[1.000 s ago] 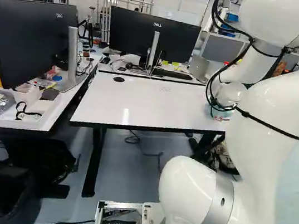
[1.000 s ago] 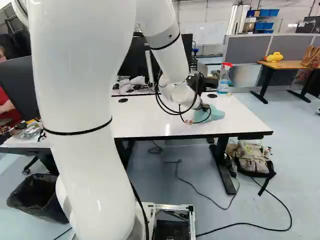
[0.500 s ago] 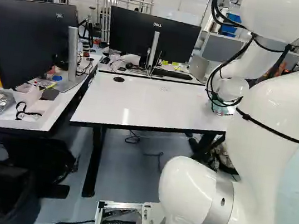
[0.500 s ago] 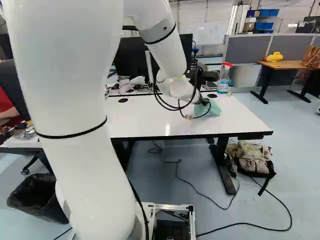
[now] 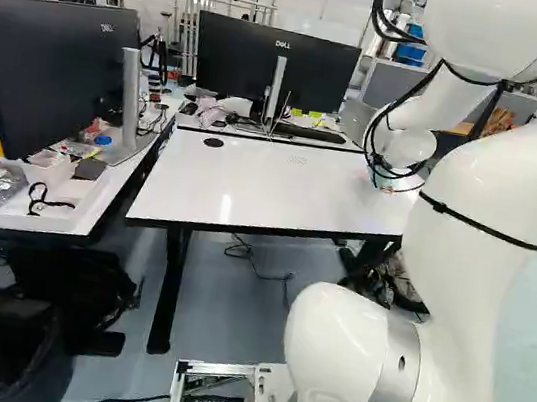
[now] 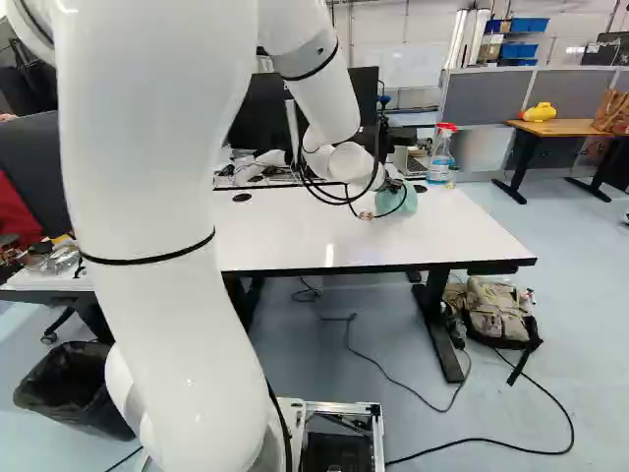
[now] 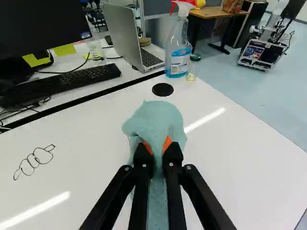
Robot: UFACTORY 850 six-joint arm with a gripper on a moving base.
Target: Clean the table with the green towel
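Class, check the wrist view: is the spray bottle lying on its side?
No, the spray bottle stands upright near the table's edge, its red-and-white trigger head on top.

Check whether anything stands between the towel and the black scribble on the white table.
Nothing visible does. Only bare white tabletop lies between the green towel, pinched in the gripper, and the scribble; the spray bottle stands near the table's edge, off that path.
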